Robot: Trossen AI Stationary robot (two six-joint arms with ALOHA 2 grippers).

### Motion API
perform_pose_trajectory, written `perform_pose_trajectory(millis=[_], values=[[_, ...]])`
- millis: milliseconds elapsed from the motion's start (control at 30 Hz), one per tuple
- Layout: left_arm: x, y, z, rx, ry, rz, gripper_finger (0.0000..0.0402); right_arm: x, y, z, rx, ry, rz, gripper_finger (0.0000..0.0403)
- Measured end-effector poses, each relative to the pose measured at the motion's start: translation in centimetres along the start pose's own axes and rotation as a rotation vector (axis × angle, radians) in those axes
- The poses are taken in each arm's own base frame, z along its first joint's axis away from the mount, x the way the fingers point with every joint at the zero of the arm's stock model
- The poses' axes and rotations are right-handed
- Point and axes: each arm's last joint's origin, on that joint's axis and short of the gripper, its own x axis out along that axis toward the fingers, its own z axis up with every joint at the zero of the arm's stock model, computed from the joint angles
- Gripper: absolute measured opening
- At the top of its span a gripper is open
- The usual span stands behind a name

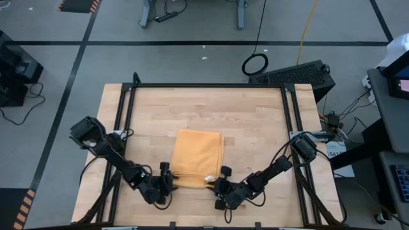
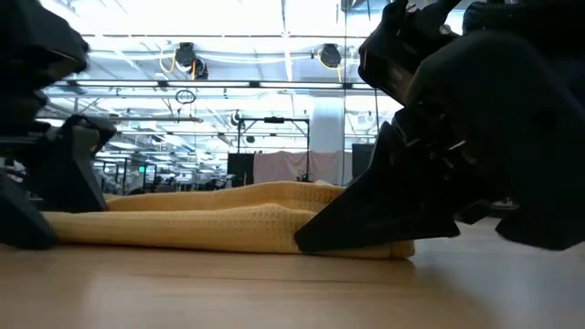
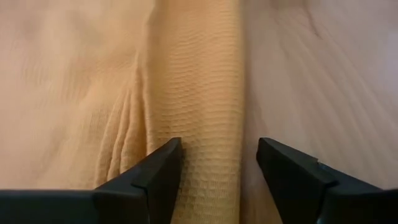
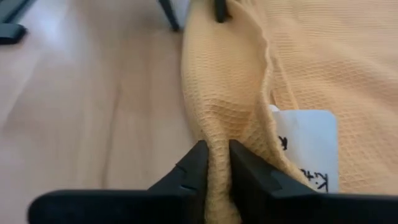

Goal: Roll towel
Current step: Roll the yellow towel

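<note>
At the towel's (image 1: 199, 156) six-o'clock edge, right gripper (image 4: 214, 163) pinches the hem; left gripper (image 3: 219, 163) straddles it, jaws apart. One-sided grip probably skews the roll.

A light wooden table (image 1: 255, 128) carries a folded mustard-yellow towel (image 1: 198, 156) near its front edge.

matt waffle-weave cloth towel (image 1: 199, 158) on smooth pale wood table (image 1: 255, 115)

Mustard-yellow towel (image 1: 199, 156), folded, flat on table, white tag (image 4: 306, 144) showing
</note>
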Motion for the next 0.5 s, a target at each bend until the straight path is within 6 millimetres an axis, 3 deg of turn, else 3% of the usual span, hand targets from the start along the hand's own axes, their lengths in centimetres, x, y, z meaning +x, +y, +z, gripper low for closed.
perform_pose_trajectory(millis=[133,333,500], values=[[0.2,0.3,0.1,-0.051,0.020,-0.016,0.0182,0.0,0.3,0.1,0.021,0.009,0.061,0.0029],[-0.5,0.1,0.9,-0.076,0.051,-0.157,0.0028,-0.2,0.6,0.8,0.120,0.053,0.192,0.0005],[-1.3,-0.1,2.0,-0.153,0.096,-0.330,0.0026,-0.2,0.5,1.7,0.212,0.087,0.297,0.0008]])
